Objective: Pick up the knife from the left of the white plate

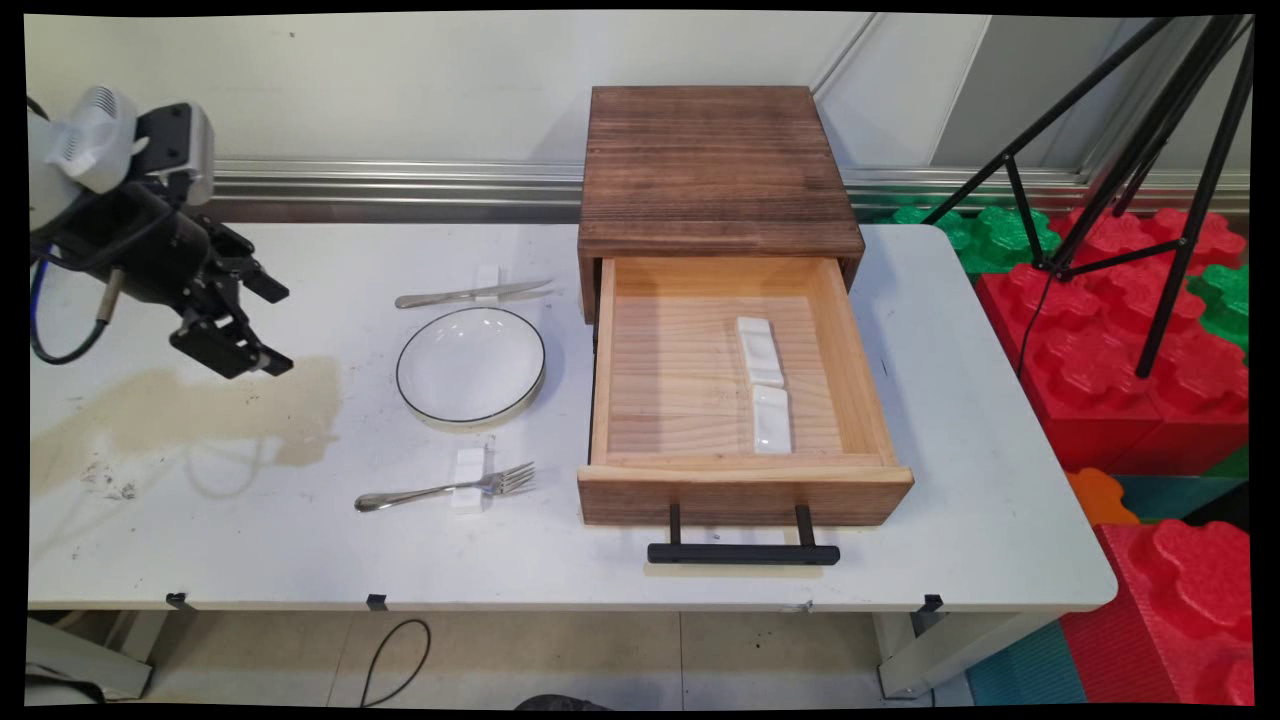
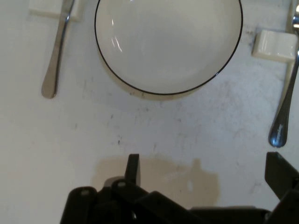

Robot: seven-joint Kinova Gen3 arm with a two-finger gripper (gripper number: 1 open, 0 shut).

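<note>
Claw (image 1: 268,328) hangs above the counter (image 1: 200,540) at its left side, fingers spread wide with nothing between them; in the hand view the two fingertips (image 2: 133,167) stand far apart over bare surface. At about three o'clock from it, near but apart, sits a white bowl with a thin black rim (image 1: 471,366). At the bowl's six o'clock a fork (image 1: 445,489) lies across a small white rest (image 1: 468,480); at its twelve o'clock a knife (image 1: 470,294) lies across another white rest (image 1: 487,279). Farther right stands a wooden drawer box (image 1: 712,170) with its drawer (image 1: 680,400) pulled out, black handle (image 1: 743,553) toward the near edge. Two white rests (image 1: 765,385) lie inside the drawer, end to end.
</note>
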